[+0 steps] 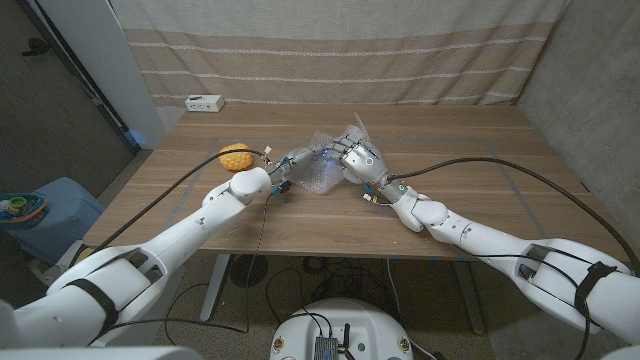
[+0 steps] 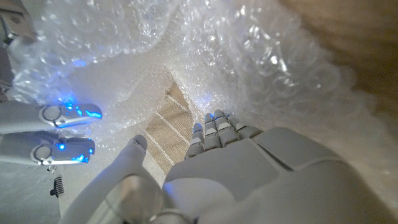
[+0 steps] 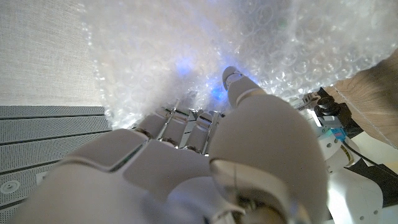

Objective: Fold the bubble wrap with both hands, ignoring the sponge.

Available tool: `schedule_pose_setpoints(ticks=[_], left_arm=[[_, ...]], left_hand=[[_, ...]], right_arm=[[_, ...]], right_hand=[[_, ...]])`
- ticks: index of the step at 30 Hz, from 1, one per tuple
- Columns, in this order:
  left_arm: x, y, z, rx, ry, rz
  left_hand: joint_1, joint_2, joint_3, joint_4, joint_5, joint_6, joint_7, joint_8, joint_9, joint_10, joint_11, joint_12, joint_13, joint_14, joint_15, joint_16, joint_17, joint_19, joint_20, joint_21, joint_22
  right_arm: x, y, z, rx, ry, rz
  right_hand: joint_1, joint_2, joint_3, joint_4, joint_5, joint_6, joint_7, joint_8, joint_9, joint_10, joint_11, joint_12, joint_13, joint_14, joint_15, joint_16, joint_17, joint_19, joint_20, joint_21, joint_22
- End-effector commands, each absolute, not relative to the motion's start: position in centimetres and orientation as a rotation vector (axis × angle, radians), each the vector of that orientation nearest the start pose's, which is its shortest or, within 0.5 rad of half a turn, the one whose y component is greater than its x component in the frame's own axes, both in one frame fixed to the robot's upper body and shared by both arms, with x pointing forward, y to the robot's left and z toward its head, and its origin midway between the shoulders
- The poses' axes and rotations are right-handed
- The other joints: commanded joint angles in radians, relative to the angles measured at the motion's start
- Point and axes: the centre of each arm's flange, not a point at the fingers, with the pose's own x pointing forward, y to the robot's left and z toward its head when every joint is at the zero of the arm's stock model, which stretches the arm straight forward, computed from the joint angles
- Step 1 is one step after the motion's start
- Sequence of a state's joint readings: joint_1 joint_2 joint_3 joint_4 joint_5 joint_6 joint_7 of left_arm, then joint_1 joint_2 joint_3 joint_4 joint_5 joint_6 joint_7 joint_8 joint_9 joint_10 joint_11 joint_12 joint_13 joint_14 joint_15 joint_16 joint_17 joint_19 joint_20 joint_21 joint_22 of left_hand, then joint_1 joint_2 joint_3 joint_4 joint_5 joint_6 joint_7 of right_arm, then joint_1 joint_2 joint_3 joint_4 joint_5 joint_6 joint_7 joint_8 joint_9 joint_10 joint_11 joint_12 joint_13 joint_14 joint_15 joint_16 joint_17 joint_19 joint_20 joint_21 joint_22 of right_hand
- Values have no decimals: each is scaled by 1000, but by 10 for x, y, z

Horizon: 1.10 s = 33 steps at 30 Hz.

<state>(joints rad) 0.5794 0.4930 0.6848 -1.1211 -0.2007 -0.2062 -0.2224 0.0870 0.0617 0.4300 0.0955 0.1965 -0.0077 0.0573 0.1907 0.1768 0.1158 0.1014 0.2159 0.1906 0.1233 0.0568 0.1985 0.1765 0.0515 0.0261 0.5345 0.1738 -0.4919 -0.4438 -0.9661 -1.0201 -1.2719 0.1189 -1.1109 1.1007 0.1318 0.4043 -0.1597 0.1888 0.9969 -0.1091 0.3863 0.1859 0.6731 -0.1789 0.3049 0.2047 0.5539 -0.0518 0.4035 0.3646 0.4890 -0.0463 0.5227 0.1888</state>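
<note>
The clear bubble wrap point(image 1: 326, 168) lies bunched up at the middle of the wooden table, part of it lifted between my two hands. My left hand point(image 1: 288, 166) is open at its left side, and in the left wrist view that hand point(image 2: 249, 168) has its fingers at the bubble wrap point(image 2: 261, 62). My right hand point(image 1: 361, 160) grips the right side from above. In the right wrist view the right hand point(image 3: 205, 162) has fingers and thumb dug into the bubble wrap point(image 3: 186, 43). The yellow sponge point(image 1: 236, 157) sits just left of my left wrist, untouched.
A white box point(image 1: 203, 102) stands at the table's far left edge, in front of a striped curtain point(image 1: 330, 50). Bare wood table point(image 1: 470, 140) stretches to the right and towards the front. A blue seat point(image 1: 45, 215) stands off the table's left side.
</note>
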Motion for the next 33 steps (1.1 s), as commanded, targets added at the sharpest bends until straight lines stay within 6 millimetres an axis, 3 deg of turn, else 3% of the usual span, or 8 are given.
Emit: schedule_pose_setpoints(ticks=[1,10,19,25,27,30,31,33], left_arm=[[688,182,-40,429,-463,-494],[676,188,-37,289,-537,-432],[647,207,-31,211,-694,-239],[634,215,-25,176,-767,-190],[628,218,-19,181,-802,-178],[620,222,-11,191,-845,-165],[619,222,-9,193,-851,-163],[617,223,-8,200,-859,-166]], left_hand=[[-10,-4,-6,3,12,-16,-29,-8,1,8,3,3,1,34,23,2,2,156,172,5,4],[-8,-42,-22,-12,13,-9,-58,-4,0,4,5,-3,1,33,39,-4,1,136,187,-19,4],[3,-40,-19,-23,15,-21,-108,-10,0,28,-7,2,2,75,34,6,1,140,186,-33,6],[8,-37,-16,-26,15,-16,-112,-7,0,30,-8,2,2,86,36,7,1,142,187,-36,6],[9,-35,-15,-27,15,-11,-113,-5,0,34,-9,3,2,89,37,8,1,143,187,-38,6],[11,-33,-14,-29,15,-4,-115,-2,0,41,-8,5,3,94,32,8,1,145,187,-40,7],[12,-33,-13,-30,15,0,-116,-1,0,41,-10,5,3,94,32,7,1,146,187,-40,7],[12,-32,-13,-31,14,6,-119,1,0,44,-10,5,3,95,31,7,1,147,187,-41,7]], right_arm=[[623,-93,-33,-1569,-1715,-227],[624,-81,-28,-1580,-1749,-181],[631,-67,-36,-1636,-1768,-83],[639,-57,-46,-1697,-1768,-13],[642,-55,-49,-1719,-1761,-3],[646,-52,-50,-1742,-1748,-45],[647,-50,-47,-1744,-1746,-58],[647,-46,-41,-1749,-1750,-100]], right_hand=[[14,-1,-15,-1,7,5,-8,-7,3,-14,-7,-14,2,5,-183,7,6,0,-54,13,5],[22,2,-33,3,8,6,-18,-18,4,-27,-5,-27,3,-3,-183,6,9,0,-46,19,6],[30,5,-47,6,12,12,-29,-27,5,-41,-15,-39,3,-5,-183,4,9,2,-44,25,6],[35,9,-54,8,16,2,-36,-40,6,-70,-14,-57,3,-8,-184,-4,4,10,-31,32,5],[43,9,-57,7,24,-44,-63,-70,6,-107,-13,-79,2,-9,-182,-19,-7,13,-22,37,2],[29,-13,-78,16,39,-190,-99,-159,5,-212,-10,-120,2,-27,-176,-59,-29,2,-10,40,-2],[17,-32,-91,18,50,-269,-108,-196,6,-279,-13,-130,1,-61,-172,-87,-40,-8,-2,36,-4],[-16,-57,-111,27,85,-435,-111,-215,7,-405,-18,-128,-1,-108,-167,-130,-52,-36,10,17,-8]])
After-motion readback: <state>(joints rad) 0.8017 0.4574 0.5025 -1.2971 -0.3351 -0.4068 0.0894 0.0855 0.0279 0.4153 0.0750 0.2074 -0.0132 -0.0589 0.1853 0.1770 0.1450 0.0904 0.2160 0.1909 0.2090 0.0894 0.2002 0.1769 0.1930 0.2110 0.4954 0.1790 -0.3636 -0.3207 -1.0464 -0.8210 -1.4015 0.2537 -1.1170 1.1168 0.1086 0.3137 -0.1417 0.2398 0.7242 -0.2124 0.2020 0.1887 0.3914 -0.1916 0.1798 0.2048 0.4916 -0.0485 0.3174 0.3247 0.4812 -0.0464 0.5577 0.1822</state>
